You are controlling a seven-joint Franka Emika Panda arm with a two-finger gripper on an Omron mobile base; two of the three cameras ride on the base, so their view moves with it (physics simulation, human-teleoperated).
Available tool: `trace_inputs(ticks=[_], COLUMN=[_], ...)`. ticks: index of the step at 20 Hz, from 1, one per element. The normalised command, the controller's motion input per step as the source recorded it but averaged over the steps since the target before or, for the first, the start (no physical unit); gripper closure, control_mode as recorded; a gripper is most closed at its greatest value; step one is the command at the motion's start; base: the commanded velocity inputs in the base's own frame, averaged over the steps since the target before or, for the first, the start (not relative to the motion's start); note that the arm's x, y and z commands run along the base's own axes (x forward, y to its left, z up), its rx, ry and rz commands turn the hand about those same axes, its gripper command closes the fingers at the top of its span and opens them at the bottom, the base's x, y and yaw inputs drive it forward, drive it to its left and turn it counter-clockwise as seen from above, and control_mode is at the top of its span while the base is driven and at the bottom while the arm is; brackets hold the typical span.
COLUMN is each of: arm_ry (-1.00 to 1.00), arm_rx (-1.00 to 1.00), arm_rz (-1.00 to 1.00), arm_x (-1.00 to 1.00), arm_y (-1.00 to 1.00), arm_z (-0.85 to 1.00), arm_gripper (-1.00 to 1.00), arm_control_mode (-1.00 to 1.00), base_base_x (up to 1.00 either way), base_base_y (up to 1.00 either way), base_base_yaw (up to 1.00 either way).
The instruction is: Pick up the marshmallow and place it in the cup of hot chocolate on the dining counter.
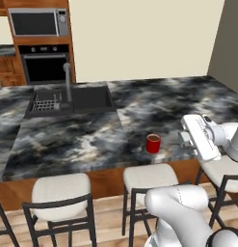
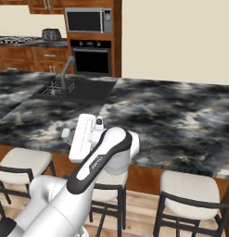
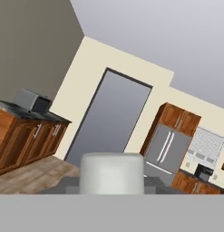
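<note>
Spanning the kitchen, marbled dining counter (image 1: pixel 82 140) with black sink (image 1: pixel 89 99).

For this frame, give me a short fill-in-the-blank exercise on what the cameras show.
1. The cup of hot chocolate standing near the front edge of the dining counter is coloured ____.
2. In the hand view, a white block, apparently the marshmallow, sits at the ____ of the picture, just above the grey band.
3. The black sink is set into the counter's far ____ part in the left base view.
4. Above the built-in oven sits a ____.

Missing words: red; bottom; left; microwave
</note>
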Motion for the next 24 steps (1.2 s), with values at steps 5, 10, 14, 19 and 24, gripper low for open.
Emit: trace_inputs(ticks=[5,10,14,19,24], arm_ry=[0.0,0.02,0.09,0.04,0.06], arm_rx=[0.0,0.01,0.03,0.0,0.0], arm_rz=[0.0,0.03,0.03,0.0,0.0], arm_x=[0.0,0.13,0.46,0.23,0.48], arm_y=[0.0,-0.07,-0.2,-0.11,-0.09], arm_z=[0.0,0.0,0.0,0.0,0.0], arm_gripper=[1.0,1.0,1.0,1.0,1.0], arm_control_mode=[1.0,-1.0,-1.0,-1.0,-1.0], base_base_x=[0.79,0.64,0.0,0.0,0.0], base_base_y=[-0.31,-0.2,0.0,0.0,0.0], base_base_yaw=[0.23,0.15,0.0,0.0,0.0])
